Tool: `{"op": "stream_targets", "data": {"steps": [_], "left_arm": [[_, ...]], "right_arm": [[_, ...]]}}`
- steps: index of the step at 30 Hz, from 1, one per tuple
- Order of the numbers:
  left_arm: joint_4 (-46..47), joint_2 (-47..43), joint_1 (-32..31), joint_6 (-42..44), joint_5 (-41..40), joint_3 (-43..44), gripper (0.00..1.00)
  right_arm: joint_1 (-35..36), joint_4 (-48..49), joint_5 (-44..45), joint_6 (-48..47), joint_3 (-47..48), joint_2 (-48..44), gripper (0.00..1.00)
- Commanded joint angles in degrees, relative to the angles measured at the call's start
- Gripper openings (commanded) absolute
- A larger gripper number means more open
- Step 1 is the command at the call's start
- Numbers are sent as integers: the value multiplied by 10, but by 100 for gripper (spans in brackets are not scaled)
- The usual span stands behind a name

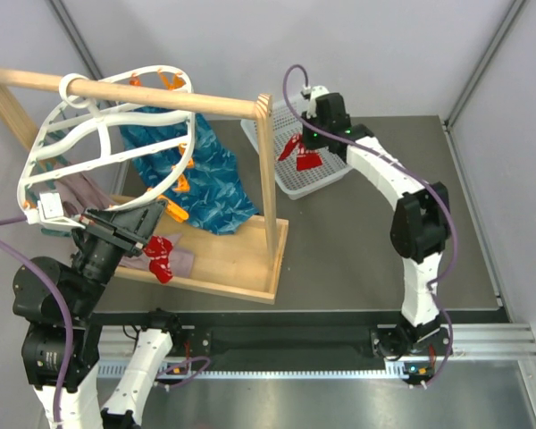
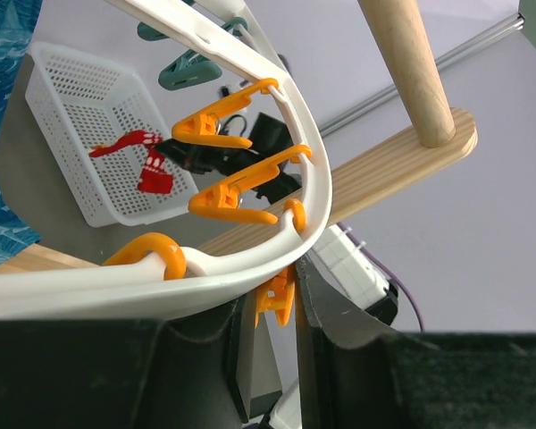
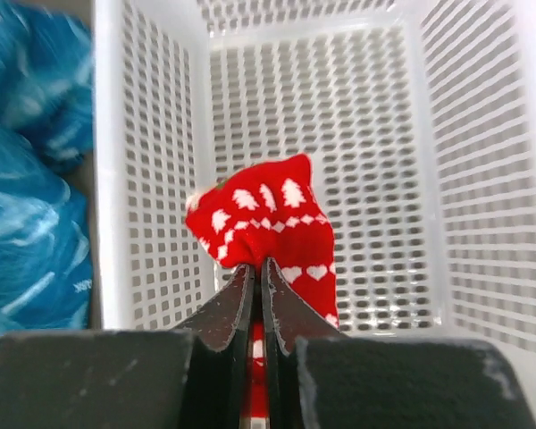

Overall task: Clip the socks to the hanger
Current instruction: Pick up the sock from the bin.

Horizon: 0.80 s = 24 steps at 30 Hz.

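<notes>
The white oval hanger (image 1: 49, 134) hangs by its hook on the wooden rail, with orange clips round its rim (image 2: 277, 98). My left gripper (image 1: 163, 214) (image 2: 275, 290) is shut on one orange clip (image 2: 281, 302) under the rim. A red sock (image 1: 161, 256) lies just below that gripper, over the wooden base. My right gripper (image 1: 305, 150) (image 3: 257, 264) reaches into the white mesh basket (image 1: 277, 174) and is shut on a red sock with white patterning (image 3: 268, 223). From the left wrist view two red sock pieces (image 2: 154, 174) show in the basket (image 2: 71, 107).
The wooden rail stand (image 1: 266, 170) has a post between the two arms and a flat base (image 1: 241, 259). A teal-blue patterned cloth (image 1: 201, 179) hangs from the hanger, and a mauve-grey cloth (image 1: 80, 192) hangs at its left. Basket walls (image 3: 147, 179) close in round the right gripper.
</notes>
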Motion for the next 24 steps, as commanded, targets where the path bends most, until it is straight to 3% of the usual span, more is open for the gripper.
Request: {"op": "stream_targets", "data": {"steps": [1,5,8,9,10,11,14,19,24], "left_arm": [[-3,14,2,7,13,2,0],[-3,14,1,7,13,3,0],[-3,14,1,9,12,1,0],[-3,15,1,8,13,1,0],[-3,16,1,9,13,1,0],[-3,15,1,9,13,0,0],[-3,17,0,9,13,-2,0],[-3,15,1,9,9,-1,0],[-3,10,1,6,13,-9,0]], "right_arm": [[-21,56,-13,-13,-34,-54,0],[-23,32,-4,-20,-34,-34,3],[-22,10,4,-25,-39,-14,20],[-23,9,12,-24,-42,-10,36],[-22,10,13,-27,-45,-8,46],[-22,11,14,-28,-46,-4,67],[-22,27,0,-35,-44,4,86],[-21,21,6,-36,43,65,88],[-20,33,14,-24,104,141,75]]}}
